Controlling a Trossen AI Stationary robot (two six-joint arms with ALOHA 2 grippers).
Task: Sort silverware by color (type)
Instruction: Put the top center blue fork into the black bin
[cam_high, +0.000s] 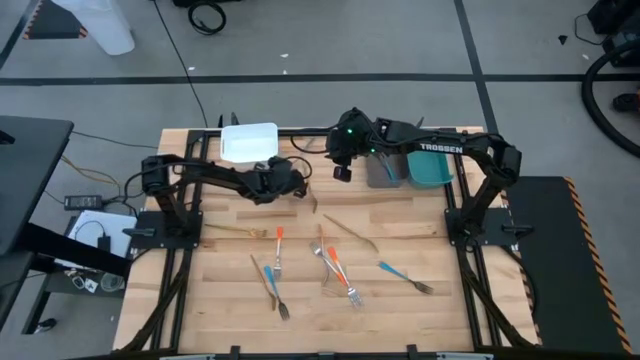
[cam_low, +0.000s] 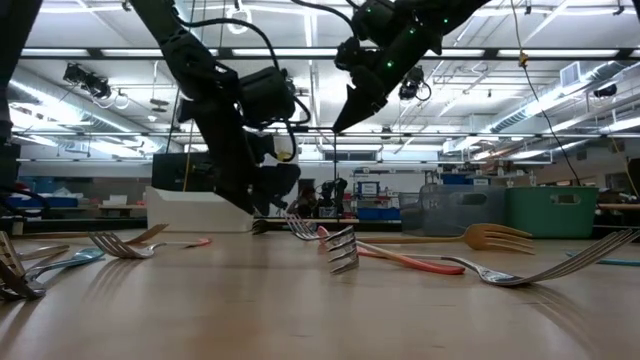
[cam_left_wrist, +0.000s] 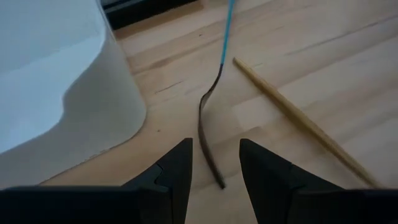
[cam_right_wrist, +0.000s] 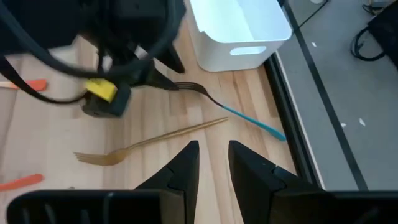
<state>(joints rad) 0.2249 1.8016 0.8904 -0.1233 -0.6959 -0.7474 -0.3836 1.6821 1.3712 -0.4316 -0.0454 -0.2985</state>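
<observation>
A blue-handled fork (cam_left_wrist: 208, 130) lies flat on the wood beside the white bin (cam_left_wrist: 56, 81), with its metal tine end toward my left gripper. My left gripper (cam_left_wrist: 214, 146) is open and low over the table. Its fingers stand on either side of the tine end, with a gap showing on each side. A gold fork (cam_right_wrist: 149, 143) lies just beside it. My right gripper (cam_right_wrist: 212, 149) is open and raised above the table's far middle (cam_high: 343, 175), looking down on that spot. More orange (cam_high: 279, 245), blue (cam_high: 400, 272) and gold (cam_high: 350, 230) pieces lie scattered toward the near side.
The white bin (cam_high: 248, 142) stands at the far edge, close to my left gripper (cam_high: 303, 188). A grey bin (cam_high: 383, 170) and a teal bin (cam_high: 432, 168) stand at the far right, under my right arm. The two grippers are close together.
</observation>
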